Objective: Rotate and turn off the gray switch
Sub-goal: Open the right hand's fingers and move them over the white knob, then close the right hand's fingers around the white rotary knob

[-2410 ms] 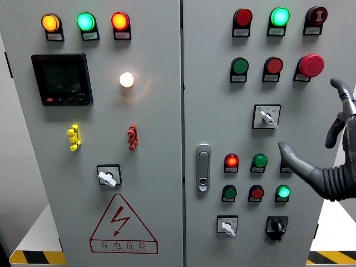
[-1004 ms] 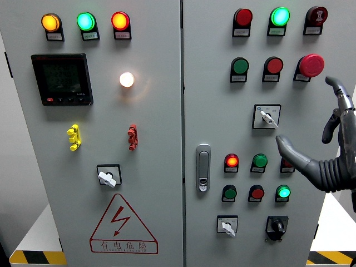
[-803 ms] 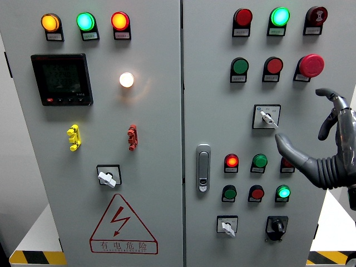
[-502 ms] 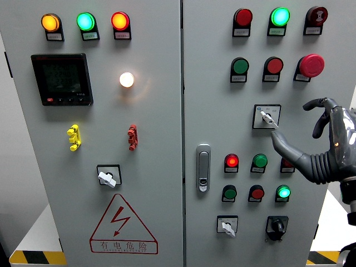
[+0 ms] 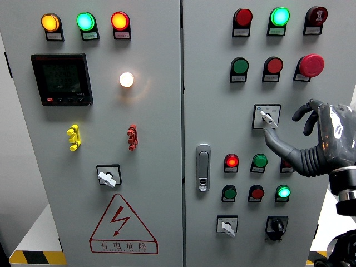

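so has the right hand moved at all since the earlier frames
Yes. The right hand has shifted left toward the gray switch; its thumb tip is now just below the switch plate.

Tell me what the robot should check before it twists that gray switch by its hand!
1. Right hand is near the gray switch: ok.
2. Thumb tip at the switch's handle: ok, though contact cannot be told.
3. Fingers closed on the handle: not ok, they hang curled to its right.
4. Handle position readable: ok, it points down-right.
5. Red mushroom button clear of the hand: ok.
6. Left hand: cannot tell, out of view.
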Tool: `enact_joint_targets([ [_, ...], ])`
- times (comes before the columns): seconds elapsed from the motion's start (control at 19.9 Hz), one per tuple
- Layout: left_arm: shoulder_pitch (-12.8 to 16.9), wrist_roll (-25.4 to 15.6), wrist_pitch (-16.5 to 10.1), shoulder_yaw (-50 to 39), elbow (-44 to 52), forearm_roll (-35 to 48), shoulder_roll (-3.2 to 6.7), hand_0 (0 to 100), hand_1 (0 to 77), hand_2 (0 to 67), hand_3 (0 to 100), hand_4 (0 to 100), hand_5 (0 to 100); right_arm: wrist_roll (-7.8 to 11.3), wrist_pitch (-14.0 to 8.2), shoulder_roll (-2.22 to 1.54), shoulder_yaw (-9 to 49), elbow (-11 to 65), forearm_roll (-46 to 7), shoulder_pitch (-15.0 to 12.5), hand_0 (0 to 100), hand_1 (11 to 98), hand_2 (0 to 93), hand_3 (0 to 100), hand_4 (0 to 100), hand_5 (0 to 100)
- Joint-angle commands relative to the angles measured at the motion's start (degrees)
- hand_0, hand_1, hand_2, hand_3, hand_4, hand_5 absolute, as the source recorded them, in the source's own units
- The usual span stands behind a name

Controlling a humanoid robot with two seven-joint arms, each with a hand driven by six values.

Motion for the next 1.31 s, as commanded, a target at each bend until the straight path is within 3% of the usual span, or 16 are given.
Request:
enact_joint_targets([
  [0.0, 0.0, 0.0, 0.0, 0.0, 0.0, -0.06, 0.0, 0, 0.0, 13.2, 18, 9, 12, 0.0, -0.11, 0.0, -0.26, -0.88, 0.0, 0.57, 0, 36.8, 59.5, 85, 99, 96],
  [0.7, 0.0, 0.0, 0.0, 0.0, 0.0, -0.06, 0.0, 0, 0.0, 13.2, 18, 10, 12, -0.26, -0.02, 0.0, -1.23, -5.63, 0.0, 3.21, 0, 35.5, 60.8, 86, 99, 97],
  [1.26, 0.0, 0.0, 0.0, 0.0, 0.0, 0.03, 0.0, 0, 0.0, 13.2, 18, 10, 12, -0.26, -0.2, 0.0, -1.5, -7.04, -0.09, 3.48, 0, 35.1, 61.9, 87, 99, 97],
])
